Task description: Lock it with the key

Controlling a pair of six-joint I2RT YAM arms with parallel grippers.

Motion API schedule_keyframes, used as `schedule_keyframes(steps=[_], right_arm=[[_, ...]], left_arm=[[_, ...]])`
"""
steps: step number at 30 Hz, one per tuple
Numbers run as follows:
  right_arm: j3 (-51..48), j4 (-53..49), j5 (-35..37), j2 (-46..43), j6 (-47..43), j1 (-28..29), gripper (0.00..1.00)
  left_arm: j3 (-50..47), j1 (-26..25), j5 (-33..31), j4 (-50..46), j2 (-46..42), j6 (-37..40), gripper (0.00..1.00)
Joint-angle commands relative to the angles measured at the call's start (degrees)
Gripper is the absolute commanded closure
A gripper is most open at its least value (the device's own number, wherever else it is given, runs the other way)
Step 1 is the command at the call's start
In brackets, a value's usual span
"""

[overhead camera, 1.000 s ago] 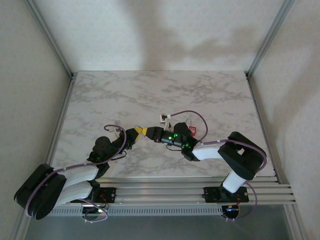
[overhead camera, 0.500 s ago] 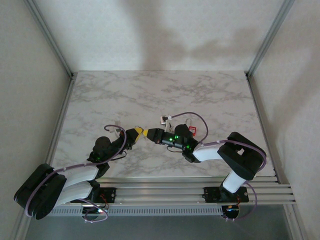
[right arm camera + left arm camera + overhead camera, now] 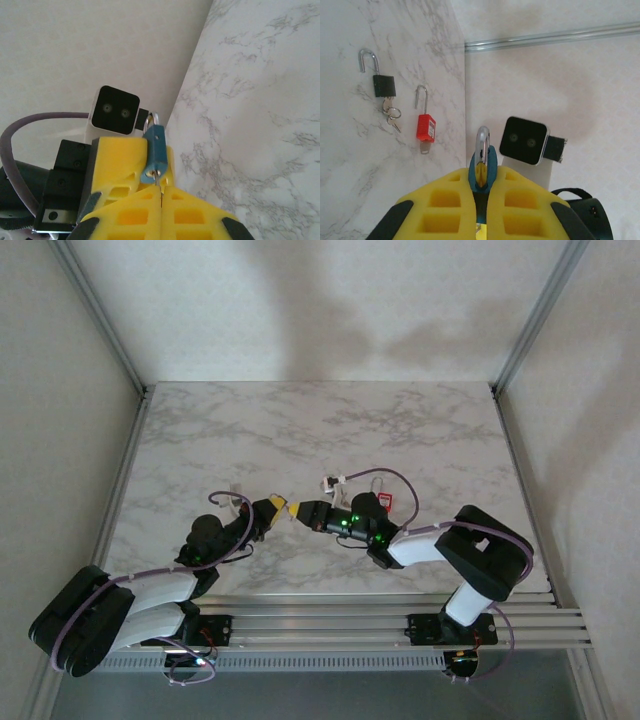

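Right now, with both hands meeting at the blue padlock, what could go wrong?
The right hand pinches only the end of the thin key entering the blue padlock; turning may make it slip or bend. The left hand holds the padlock right at its fingertips, so twisting could rotate it in that grip.

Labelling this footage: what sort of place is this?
Likely a robot test cell: white marble-patterned tabletop, plain white walls framed by aluminium rails, red padlock and black padlock laid out.

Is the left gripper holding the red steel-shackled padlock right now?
No, the left gripper is shut on the blue steel-shackled padlock, while the red steel-shackled padlock lies on the white marble table.
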Motion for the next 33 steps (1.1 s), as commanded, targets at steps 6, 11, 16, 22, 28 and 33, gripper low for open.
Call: schedule_keyframes(steps=[6,11,16,22,28,33], right_arm=[[-3.2,1.2,-0.1,-3.8,0.3,0.8,1.00],[-4.7,-1.5,0.6,-8.0,-1.0,0.9,1.00],[-6.5,-13.0,2.7,-17.4,-6.2,0.9,1.00],[-6.9,-30.1,7.5,-31.4,-13.2,0.8,1.00],[-7.2,-40.6,10.5,-41.6,-16.7,0.8,1.00],[-7.7,-44.8,11.4,-46.0,-17.7,0.9,1.00]], left_arm=[[-0.2,0.3,-3.4,2.0,0.5,0.8,1.00],[0.1,0.3,-3.0,1.5,1.6,2.0,1.00],[2.1,0.9,-1.0,-4.0,2.9,6.7,1.00],[6.8,1.7,3.3,-14.9,6.5,17.0,1.00],[9.7,3.9,10.7,-15.4,16.0,22.2,1.00],[12.1,6.1,17.4,-11.1,26.7,22.4,1.00]])
